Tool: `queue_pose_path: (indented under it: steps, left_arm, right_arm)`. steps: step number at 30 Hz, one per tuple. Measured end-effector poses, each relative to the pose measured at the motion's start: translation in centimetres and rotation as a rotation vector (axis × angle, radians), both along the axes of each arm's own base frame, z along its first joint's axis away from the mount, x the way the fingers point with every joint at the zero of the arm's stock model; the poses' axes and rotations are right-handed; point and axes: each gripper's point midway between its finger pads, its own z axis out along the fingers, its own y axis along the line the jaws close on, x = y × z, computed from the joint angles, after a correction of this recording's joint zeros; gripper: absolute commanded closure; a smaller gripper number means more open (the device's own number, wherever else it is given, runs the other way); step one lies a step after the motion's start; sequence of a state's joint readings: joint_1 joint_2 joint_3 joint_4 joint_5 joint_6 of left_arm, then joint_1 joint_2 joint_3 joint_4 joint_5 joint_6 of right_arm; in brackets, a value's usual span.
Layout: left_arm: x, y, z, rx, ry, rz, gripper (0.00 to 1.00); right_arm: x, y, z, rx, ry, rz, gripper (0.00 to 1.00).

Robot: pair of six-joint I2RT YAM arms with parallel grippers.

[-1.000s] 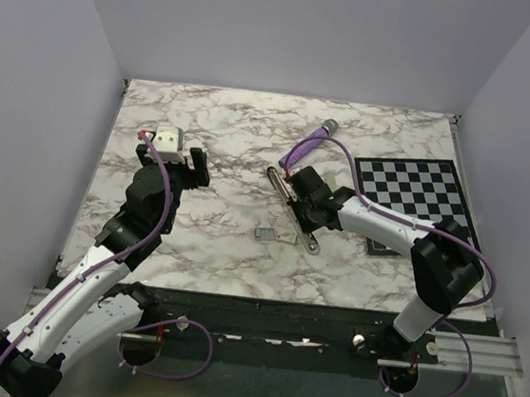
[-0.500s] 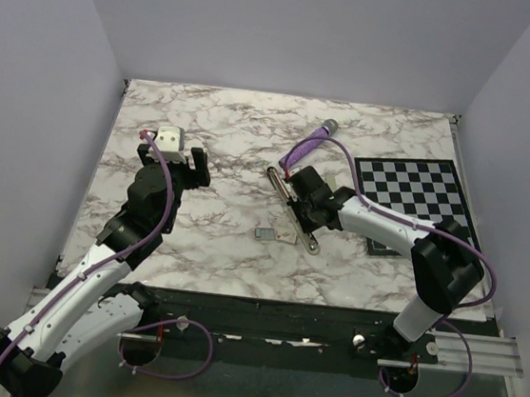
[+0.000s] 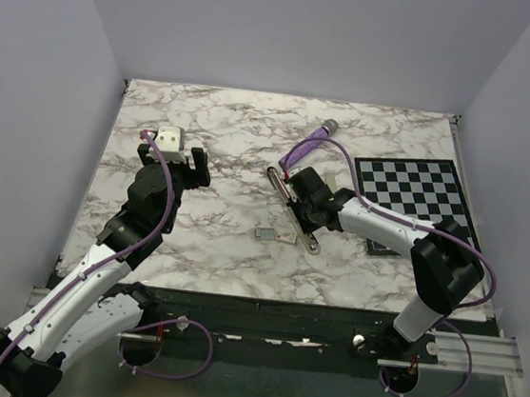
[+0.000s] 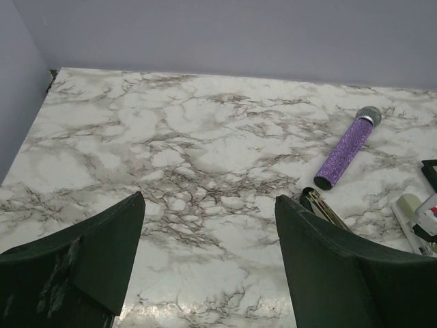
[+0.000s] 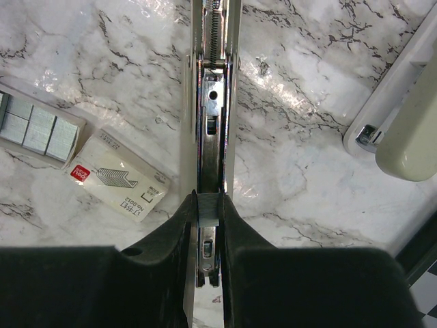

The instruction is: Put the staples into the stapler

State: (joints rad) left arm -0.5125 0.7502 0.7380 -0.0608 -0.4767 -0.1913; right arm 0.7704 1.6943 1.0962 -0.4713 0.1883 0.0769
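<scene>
The stapler (image 5: 213,102) lies open on the marble, its dark metal rail and spring running straight away from my right gripper (image 5: 209,205). That gripper is shut on a small grey block of staples (image 5: 209,213), held right over the rail's near end. The cream-white staples box (image 5: 117,182) lies just left of the rail, beside a tray of grey staple blocks (image 5: 37,130). From above, the stapler (image 3: 278,180) is partly under the right gripper (image 3: 302,230), with the box (image 3: 285,238) beside it. My left gripper (image 4: 208,239) hovers open and empty over bare marble at the far left (image 3: 171,154).
A purple glitter cylinder with a grey tip (image 3: 311,143) lies behind the stapler. A checkerboard mat (image 3: 419,192) covers the right side under the right arm. A beige and white oblong part (image 5: 403,137) lies to the right of the rail.
</scene>
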Motion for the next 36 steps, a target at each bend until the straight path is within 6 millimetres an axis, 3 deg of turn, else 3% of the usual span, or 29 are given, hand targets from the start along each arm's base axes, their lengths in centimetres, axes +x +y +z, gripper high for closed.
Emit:
queue_pose_path:
  steps: [15,17,26,29,36]
  left_arm:
    - [0.0,0.0,0.0,0.000,0.000,0.000,0.15]
    - [0.0,0.0,0.0,0.000,0.000,0.000,0.15]
    - [0.0,0.0,0.0,0.000,0.000,0.000,0.15]
    - [0.0,0.0,0.0,0.000,0.000,0.000,0.15]
    - [0.0,0.0,0.0,0.000,0.001,-0.001,0.15]
  right_arm:
    - [0.1,0.0,0.0,-0.003,-0.008,0.014,0.72]
    - [0.1,-0.1,0.0,-0.003,-0.010,0.016,0.67]
    - [-0.2,-0.3,-0.4,-0.013,-0.001,0.019,0.66]
    - [-0.2,-0.3,-0.4,-0.012,-0.002,0.018,0.60]
    - [-0.1,-0.2,1.6,0.033,-0.033,0.000,0.52]
